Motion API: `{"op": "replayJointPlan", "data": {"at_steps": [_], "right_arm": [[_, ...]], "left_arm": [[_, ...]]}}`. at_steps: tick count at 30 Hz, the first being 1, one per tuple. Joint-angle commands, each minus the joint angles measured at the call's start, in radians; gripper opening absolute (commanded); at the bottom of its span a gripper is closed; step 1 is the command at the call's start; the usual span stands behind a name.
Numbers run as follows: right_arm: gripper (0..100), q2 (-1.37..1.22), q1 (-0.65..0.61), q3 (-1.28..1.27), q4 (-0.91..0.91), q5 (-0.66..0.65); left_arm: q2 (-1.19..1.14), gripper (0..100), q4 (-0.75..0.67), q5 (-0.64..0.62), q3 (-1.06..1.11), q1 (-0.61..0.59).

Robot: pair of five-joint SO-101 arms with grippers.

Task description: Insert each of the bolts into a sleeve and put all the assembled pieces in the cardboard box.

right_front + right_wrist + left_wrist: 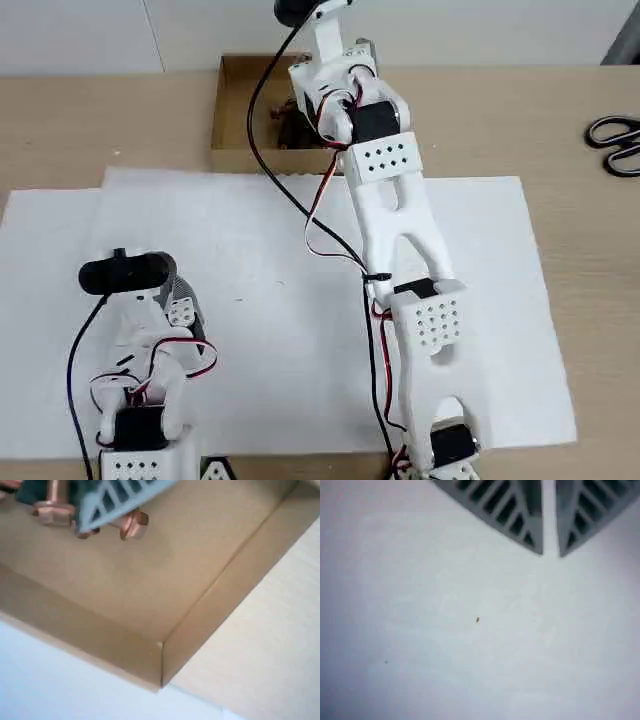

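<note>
The wooden table (560, 100) carried a wide white paper sheet (260, 260) that lay under both arms. The right arm (400, 230) was stretched far across the sheet, with its right claw (85, 522) over the inside of the cardboard box (200, 610). The left arm (140, 350) sat folded at the near edge of the paper, well apart from the box.

The box stood open-topped on the bare table, its near wall just beside the far edge of the paper. The right wrist view showed one of its corners below the claw.

A pair of scissors (615, 140) lay on the table far out to the right claw's side, well apart from the box.

The left claw (551, 550) hung over bare paper. Its jaws were drawn almost together with a thin slit between them, and nothing was in them.

In the box, a first bolt (50, 512) and a second bolt (134, 524), both copper-coloured, lay close on either side of the right claw's grey finger (115, 500). Whether that claw gripped either bolt, or how far it was open, could not be told.

A tiny dark speck (477, 620) lay on the paper ahead of the left claw.
</note>
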State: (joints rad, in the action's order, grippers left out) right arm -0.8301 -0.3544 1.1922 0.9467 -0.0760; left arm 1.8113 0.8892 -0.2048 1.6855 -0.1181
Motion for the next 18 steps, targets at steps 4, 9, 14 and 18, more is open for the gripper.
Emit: {"op": "replayJointPlan", "data": {"at_steps": [4,9,14,18], "right_arm": [[14.2,0.025,-0.007,0.173,0.131,-0.009],[2.3,0.022,-0.004,0.265,0.223,-0.005],[0.2,0.028,0.001,0.37,0.348,-0.005],[0.2,0.027,0.008,0.496,0.492,-0.005]], "left_arm": [[0.008,1,0.003,0.002,-0.005,0.005],[0.008,1,0.003,0.002,-0.005,0.005],[0.008,1,0.003,0.002,-0.005,0.002],[0.008,1,0.003,0.002,-0.005,0.0]]}}
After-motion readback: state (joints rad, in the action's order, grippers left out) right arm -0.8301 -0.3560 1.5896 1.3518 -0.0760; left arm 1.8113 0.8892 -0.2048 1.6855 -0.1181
